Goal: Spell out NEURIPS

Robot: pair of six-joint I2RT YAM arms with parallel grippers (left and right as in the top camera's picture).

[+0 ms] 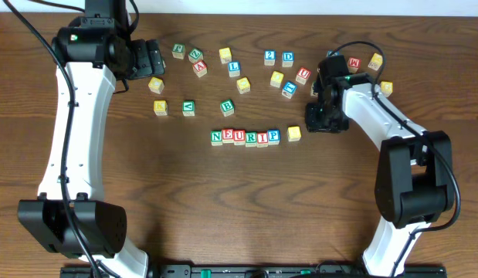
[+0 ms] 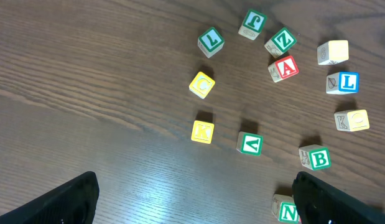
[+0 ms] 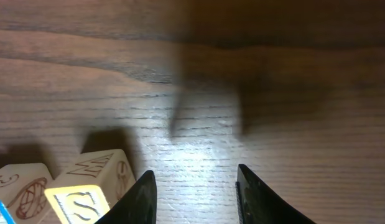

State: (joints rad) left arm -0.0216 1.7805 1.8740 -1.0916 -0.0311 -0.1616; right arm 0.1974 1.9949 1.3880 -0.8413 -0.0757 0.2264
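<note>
Both empty, left end effector (image 2: 195,199) wide open, right end effector (image 3: 195,193) half open beside S cube (image 3: 77,205), stray cubes (image 1: 227,107) around

Overhead top-down; wrist views close, downward.

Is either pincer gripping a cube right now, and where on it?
Neither. The right pincer shows bare table between its fingers, the yellow S cube lying outside them; the left pincer is wide open with nothing in it.
</note>
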